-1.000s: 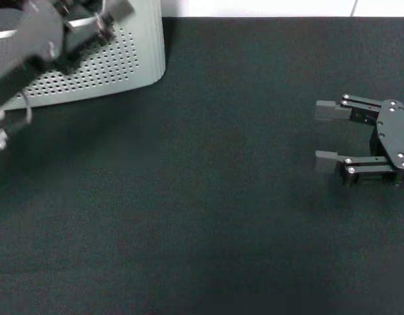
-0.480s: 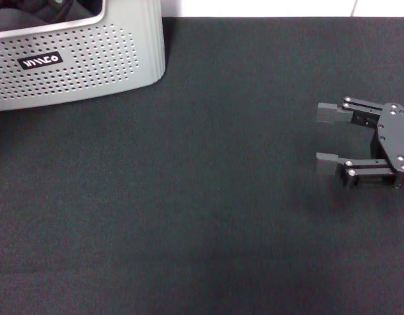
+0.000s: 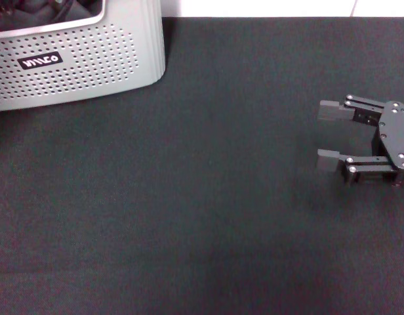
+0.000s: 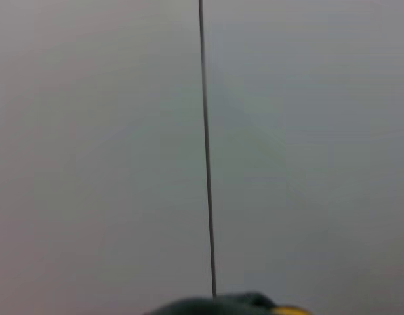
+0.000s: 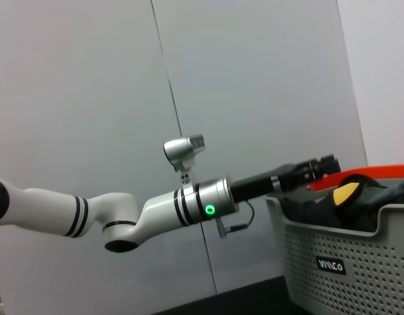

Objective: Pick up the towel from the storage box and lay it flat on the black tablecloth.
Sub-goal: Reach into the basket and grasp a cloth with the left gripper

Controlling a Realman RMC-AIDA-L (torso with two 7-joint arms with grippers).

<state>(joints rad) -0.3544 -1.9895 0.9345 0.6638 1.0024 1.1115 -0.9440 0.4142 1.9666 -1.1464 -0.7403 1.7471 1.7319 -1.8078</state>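
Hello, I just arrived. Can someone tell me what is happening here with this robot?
The robot is fetching a towel from the grey storage box at the far left of the black tablecloth. The left arm reaches over the box rim, its gripper held level above the contents. The towel is bunched in the box, nothing on the cloth yet. The right gripper rests open and idle on the tablecloth's right side.

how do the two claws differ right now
The right claw sits low over the black tablecloth, open and empty. The left claw is extended over the storage box, at the towel; its fingers are not discernible. Both are dark in colour.
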